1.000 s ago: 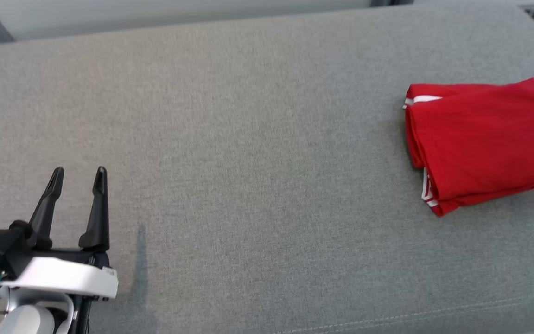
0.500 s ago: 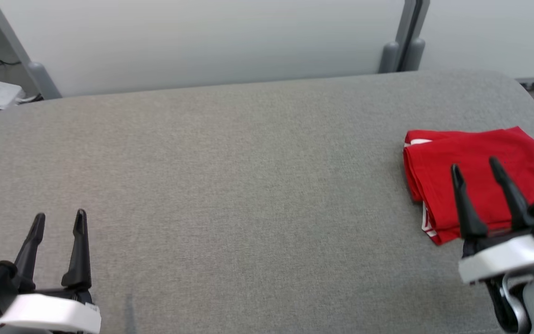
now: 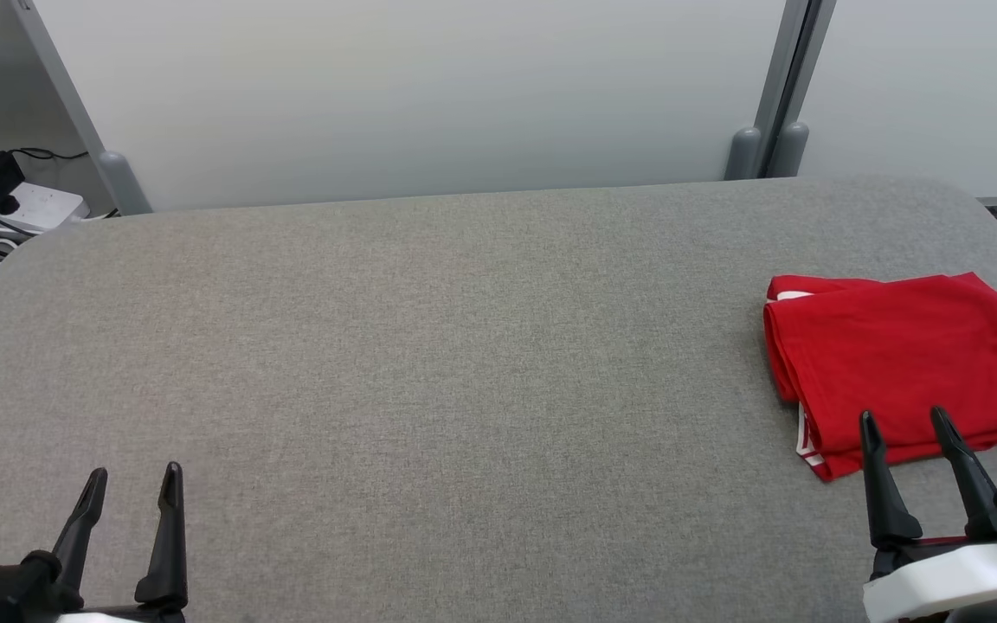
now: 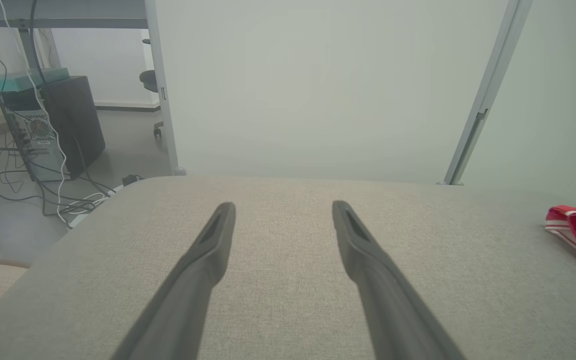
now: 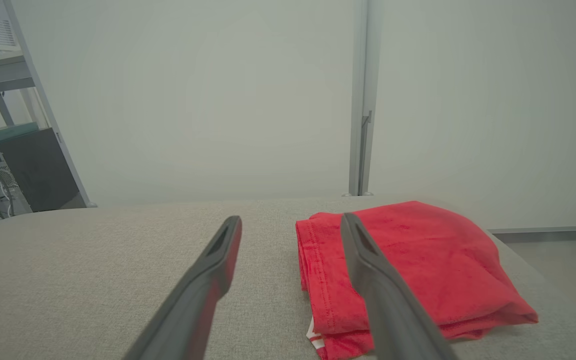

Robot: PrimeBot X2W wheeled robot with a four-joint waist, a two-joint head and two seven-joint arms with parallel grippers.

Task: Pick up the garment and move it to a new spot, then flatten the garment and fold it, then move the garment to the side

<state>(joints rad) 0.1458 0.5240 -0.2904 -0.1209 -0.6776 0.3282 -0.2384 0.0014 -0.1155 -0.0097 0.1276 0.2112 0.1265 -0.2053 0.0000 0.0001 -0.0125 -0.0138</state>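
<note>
- Right hand: released, fingers spread and empty, tips at the near edge of the garment. They do not touch the cloth.
- Left hand: released too, holding nothing, well apart from the garment and far off to its left, over the bare grey worktop.
- Garment: red, folded into a rough rectangle, white stripes showing at its left edge; it lies flat, with the worktop's rounded right end just beside it.
- Behind the garment: a pale partition panel and a grey post.
- Far left of the garment: a white power strip with dark cables.
</note>
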